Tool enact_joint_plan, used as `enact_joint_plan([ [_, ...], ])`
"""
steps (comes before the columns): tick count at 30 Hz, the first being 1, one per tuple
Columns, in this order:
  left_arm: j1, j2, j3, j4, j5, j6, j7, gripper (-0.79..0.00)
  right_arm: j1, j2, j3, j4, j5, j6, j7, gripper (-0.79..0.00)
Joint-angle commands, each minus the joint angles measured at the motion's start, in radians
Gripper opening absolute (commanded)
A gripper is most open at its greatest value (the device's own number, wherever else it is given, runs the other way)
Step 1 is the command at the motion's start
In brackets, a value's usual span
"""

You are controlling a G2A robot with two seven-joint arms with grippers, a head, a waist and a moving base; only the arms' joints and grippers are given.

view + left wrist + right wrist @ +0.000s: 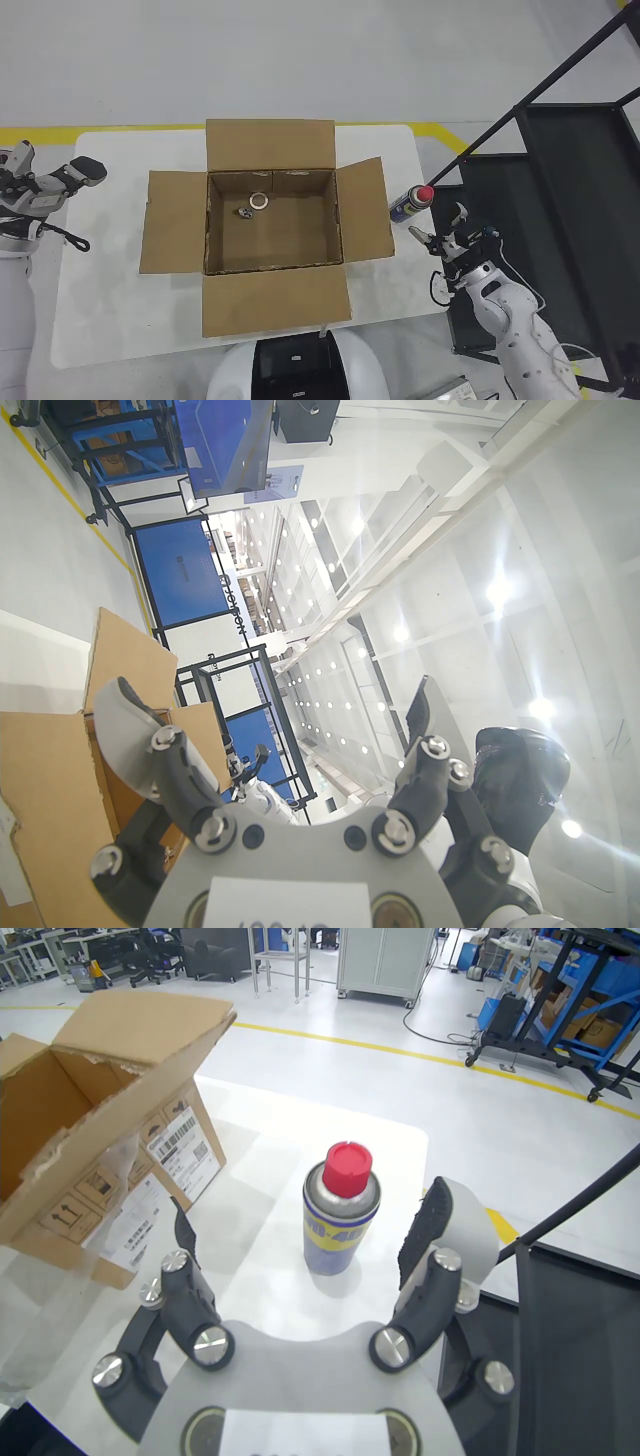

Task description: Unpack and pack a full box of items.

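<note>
An open cardboard box (271, 145) stands mid-table with all its flaps spread. On its floor near the far wall lie a roll of tape (259, 201) and a small dark item (244, 212). Beside the box's right flap stands an upright blue-and-yellow spray can (409, 205) (340, 1227) with a red cap. My right gripper (440, 226) (308, 1202) is open just short of the can, nothing between its fingers. My left gripper (88, 171) (270, 715) is open and empty at the table's left edge, tilted upward, with a corner of the box (45, 760) beside it.
The white table (110, 300) has bare room left and in front of the box. A black metal rack (560, 200) stands right beside the table, close behind my right arm. A yellow floor line runs behind the table.
</note>
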State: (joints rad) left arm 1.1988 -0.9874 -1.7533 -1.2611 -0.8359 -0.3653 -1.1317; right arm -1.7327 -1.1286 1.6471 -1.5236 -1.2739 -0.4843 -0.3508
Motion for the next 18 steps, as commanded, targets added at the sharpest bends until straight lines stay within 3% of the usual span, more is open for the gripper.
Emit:
enact_joint_plan([
  [1,0.000,0.000,0.000,0.000,0.000,0.000,0.000,0.000,0.019,-0.002,-0.022,0.045,-0.018,-0.004,-0.014,0.000],
  [18,0.000,0.000,0.000,0.000,0.000,0.000,0.000,0.000,0.266,-0.038,-0.179,0.346,0.003,0.118,-0.054,0.000],
])
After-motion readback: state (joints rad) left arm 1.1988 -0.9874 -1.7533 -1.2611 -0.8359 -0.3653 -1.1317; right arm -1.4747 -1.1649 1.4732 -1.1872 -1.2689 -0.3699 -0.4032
